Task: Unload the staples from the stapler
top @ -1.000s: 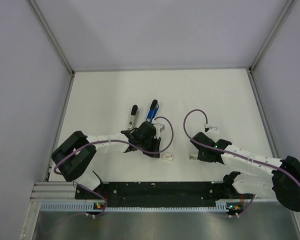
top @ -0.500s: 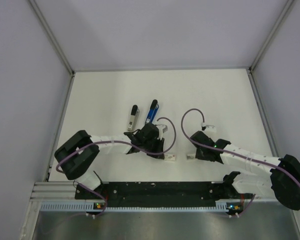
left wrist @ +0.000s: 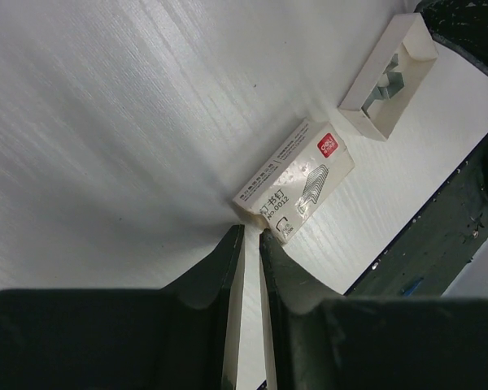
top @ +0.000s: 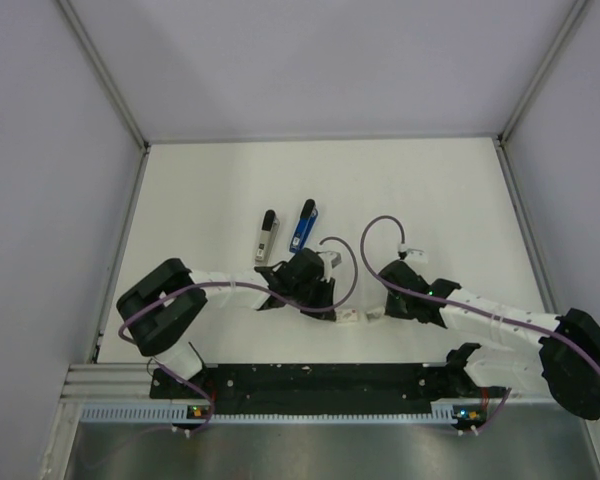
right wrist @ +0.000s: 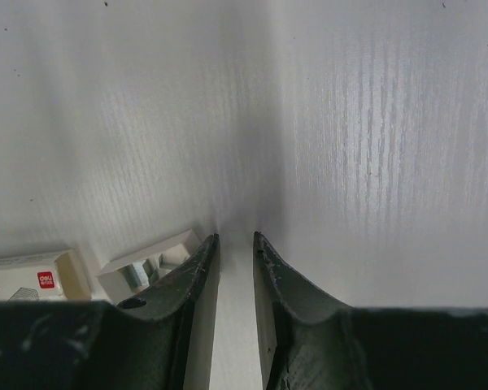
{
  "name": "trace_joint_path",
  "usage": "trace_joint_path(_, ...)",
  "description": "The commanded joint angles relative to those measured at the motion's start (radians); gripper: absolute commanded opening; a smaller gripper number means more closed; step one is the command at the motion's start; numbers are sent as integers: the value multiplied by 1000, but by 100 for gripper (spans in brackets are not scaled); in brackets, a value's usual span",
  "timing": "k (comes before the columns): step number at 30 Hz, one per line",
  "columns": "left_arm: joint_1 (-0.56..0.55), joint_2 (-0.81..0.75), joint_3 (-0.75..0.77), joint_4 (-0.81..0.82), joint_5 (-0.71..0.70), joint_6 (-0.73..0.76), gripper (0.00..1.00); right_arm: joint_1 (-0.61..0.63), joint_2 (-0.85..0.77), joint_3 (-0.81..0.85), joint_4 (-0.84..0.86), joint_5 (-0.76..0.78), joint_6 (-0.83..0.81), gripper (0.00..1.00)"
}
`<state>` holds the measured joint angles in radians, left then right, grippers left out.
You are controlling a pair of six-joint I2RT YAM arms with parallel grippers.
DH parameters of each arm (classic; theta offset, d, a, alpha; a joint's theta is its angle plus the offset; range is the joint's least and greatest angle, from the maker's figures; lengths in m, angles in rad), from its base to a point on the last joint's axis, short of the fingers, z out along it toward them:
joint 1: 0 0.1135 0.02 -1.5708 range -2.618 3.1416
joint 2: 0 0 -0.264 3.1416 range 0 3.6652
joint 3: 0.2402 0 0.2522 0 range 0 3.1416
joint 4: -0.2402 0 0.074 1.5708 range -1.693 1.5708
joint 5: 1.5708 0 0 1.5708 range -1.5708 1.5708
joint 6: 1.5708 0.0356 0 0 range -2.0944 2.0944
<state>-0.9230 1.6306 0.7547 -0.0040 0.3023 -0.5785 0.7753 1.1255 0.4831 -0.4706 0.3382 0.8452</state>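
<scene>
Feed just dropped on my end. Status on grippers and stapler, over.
Left gripper near-shut, empty, tips at staple box. Right gripper near-shut, empty, beside open tray. Stapler lying free on table, beyond both. Nothing blocking it.

The box [left wrist: 293, 180] in the left wrist view carries a red square logo with white letters too small to read, a line of Chinese characters, and the print "No.0012". In the right wrist view the red logo shows again, beside digits ending in "0012".

Both arms reach low, inward. Left end effector [left wrist: 251, 234]: jaws nearly together, empty. Right end effector [right wrist: 235, 237]: narrow gap, empty.
</scene>
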Motion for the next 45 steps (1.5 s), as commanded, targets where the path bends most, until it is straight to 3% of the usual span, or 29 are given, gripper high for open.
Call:
trace_joint_path(1, -11, 9, 38, 27, 8, -9, 18, -11, 14, -24, 29, -45, 2, 23)
trace_joint_path(10, -22, 9, 44, 16, 8, 0, 18, -11, -1, -37, 26, -44, 0, 23)
trace_joint_path(19, -23, -2, 34, 13, 6, 6, 18, -11, -142, 21, -114, 81, -29, 25)
trace_joint_path(24, -23, -6, 29, 16, 3, 12, 18, -11, -201, 23, -100, 36, -90, 27)
trace_joint_path(31, -22, -8, 28, 18, 4, 19, 18, -11, -179, 31, -25, -53, -188, 33)
trace_joint_path(45, -23, -14, 15, 9, -2, 32, 17, -11, -55, 55, 79, -128, -233, 32)
